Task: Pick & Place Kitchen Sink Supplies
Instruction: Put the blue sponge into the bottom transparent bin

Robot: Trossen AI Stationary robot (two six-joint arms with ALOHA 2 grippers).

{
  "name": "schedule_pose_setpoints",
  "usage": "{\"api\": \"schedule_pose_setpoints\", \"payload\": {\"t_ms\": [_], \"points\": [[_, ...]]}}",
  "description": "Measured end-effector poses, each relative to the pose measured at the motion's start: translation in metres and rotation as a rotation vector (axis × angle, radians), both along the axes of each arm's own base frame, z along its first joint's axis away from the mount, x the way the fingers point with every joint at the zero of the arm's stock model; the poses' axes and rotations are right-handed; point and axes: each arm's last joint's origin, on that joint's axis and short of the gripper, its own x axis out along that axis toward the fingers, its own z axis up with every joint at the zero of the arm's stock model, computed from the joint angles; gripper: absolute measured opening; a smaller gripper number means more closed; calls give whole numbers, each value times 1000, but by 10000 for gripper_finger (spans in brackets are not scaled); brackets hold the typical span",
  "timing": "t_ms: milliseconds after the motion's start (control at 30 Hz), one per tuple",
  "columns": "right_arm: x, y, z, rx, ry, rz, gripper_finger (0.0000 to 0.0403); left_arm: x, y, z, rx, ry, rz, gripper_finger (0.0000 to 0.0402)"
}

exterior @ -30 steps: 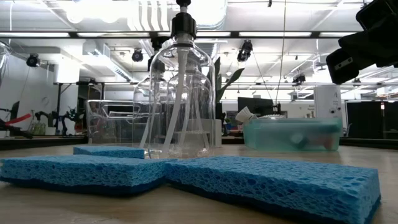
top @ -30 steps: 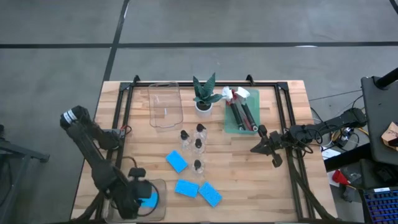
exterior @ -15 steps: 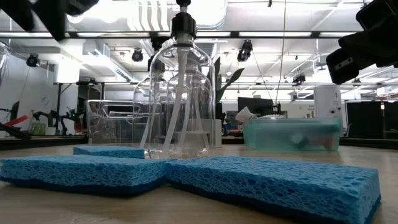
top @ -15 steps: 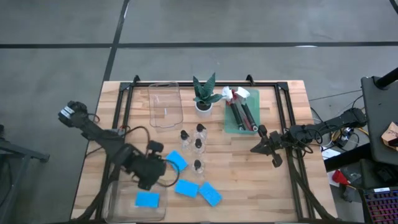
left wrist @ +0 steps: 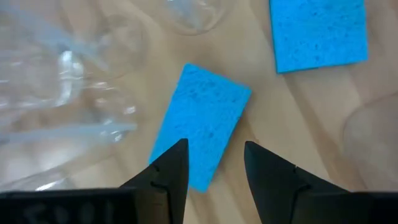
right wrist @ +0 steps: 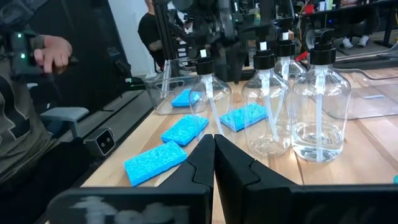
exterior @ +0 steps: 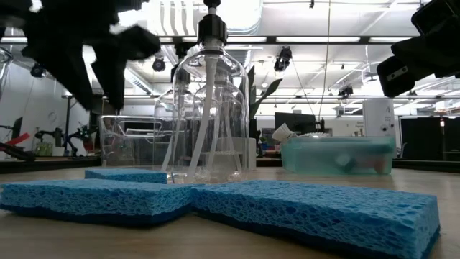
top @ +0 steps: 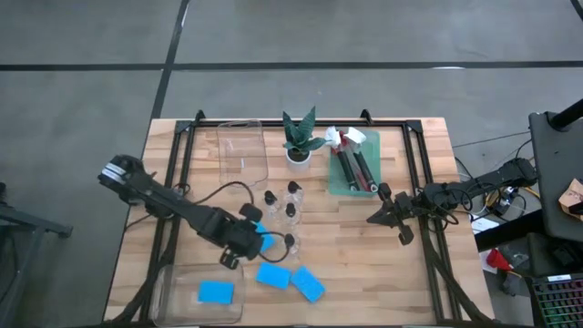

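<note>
Hovering over a blue sponge point(left wrist: 205, 134) (partly hidden beneath it from above), left gripper point(top: 239, 244) has fingers apart, empty. Right gripper point(top: 393, 221) pinched together by the table's point(top: 364, 273) edge. One sponge point(top: 216, 292) in the near tray point(top: 173, 278); bottles point(top: 290, 210) mid-table. Person behind in the room.

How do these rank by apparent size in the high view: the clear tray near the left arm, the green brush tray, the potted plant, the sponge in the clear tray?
1. clear tray
2. green brush tray
3. potted plant, close to the green brush tray, so that order is unsure
4. sponge, clearly smallest
</note>
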Motion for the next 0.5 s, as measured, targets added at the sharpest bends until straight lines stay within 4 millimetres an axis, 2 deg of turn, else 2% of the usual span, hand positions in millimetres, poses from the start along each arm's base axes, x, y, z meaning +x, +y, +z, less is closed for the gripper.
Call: {"api": "schedule_pose_setpoints", "payload": {"t_ms": [267, 500], "points": [[0, 0, 0, 0, 0, 0, 8, 17, -6, -34, 13, 91, -5, 147], [0, 0, 0, 0, 0, 0, 8, 23, -9, -41, 21, 114, -14, 147]]}}
